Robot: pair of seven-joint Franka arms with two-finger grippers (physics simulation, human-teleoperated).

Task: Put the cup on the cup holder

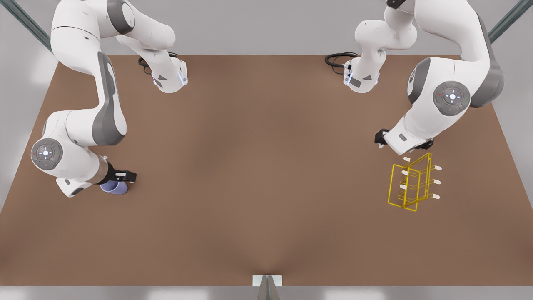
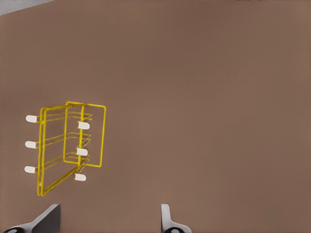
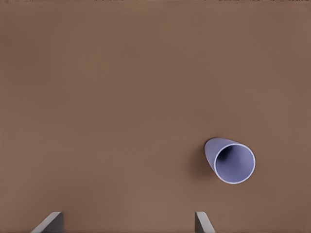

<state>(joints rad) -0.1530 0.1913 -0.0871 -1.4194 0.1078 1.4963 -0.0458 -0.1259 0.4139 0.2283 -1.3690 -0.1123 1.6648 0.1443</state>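
My right gripper [image 3: 127, 224] hangs open above the table [image 1: 258, 166] with the cup [image 3: 232, 161] standing upright just beside it, unheld, because I haven't gripped it yet — my left gripper [image 2: 108, 222] waits open over the cup holder [image 2: 68, 145].

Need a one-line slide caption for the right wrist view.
Right pincer, open, hovers above the brown table near the lavender cup.
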